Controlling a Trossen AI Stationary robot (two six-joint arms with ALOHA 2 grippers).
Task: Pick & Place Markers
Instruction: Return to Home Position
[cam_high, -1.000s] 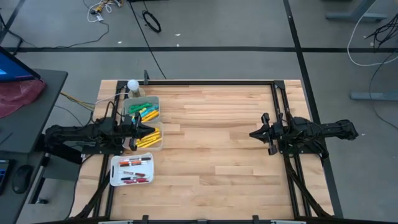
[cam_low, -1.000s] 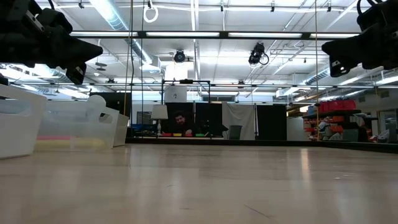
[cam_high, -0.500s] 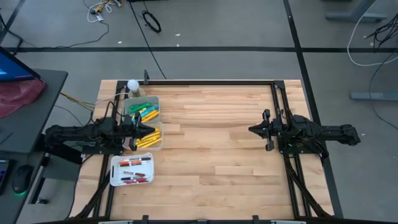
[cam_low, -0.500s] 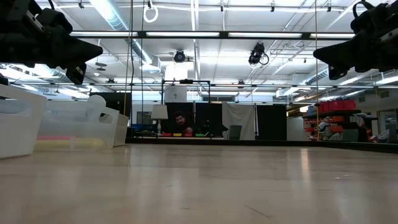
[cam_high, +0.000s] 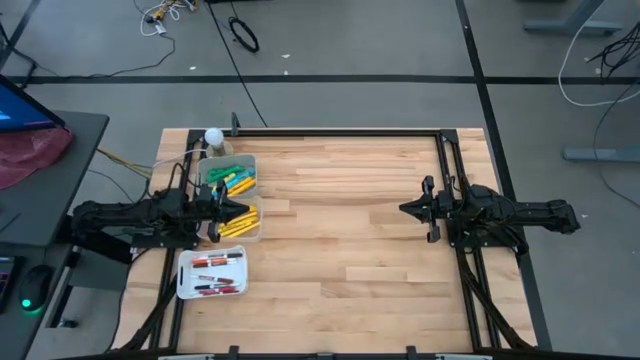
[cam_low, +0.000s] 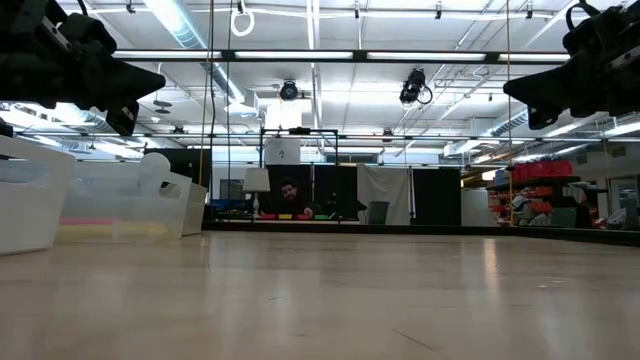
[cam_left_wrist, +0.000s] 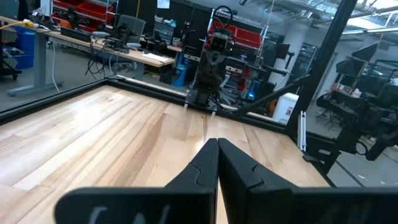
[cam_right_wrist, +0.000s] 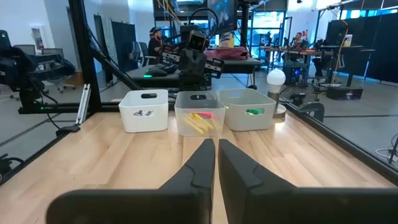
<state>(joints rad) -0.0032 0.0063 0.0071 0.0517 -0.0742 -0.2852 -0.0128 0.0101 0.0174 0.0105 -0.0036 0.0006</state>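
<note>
Left arm (cam_high: 140, 218) and right arm (cam_high: 500, 213): matte black, blocky, jointed. Left gripper (cam_left_wrist: 217, 142) fingers (cam_left_wrist: 199, 171): dark angular wedges, notched along the inner edges behind the jaw tips.

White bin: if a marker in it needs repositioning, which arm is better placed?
Probably left. The left gripper hangs shut above the clear bin, right beside the white bin; the right gripper sits shut far across the table.
</note>
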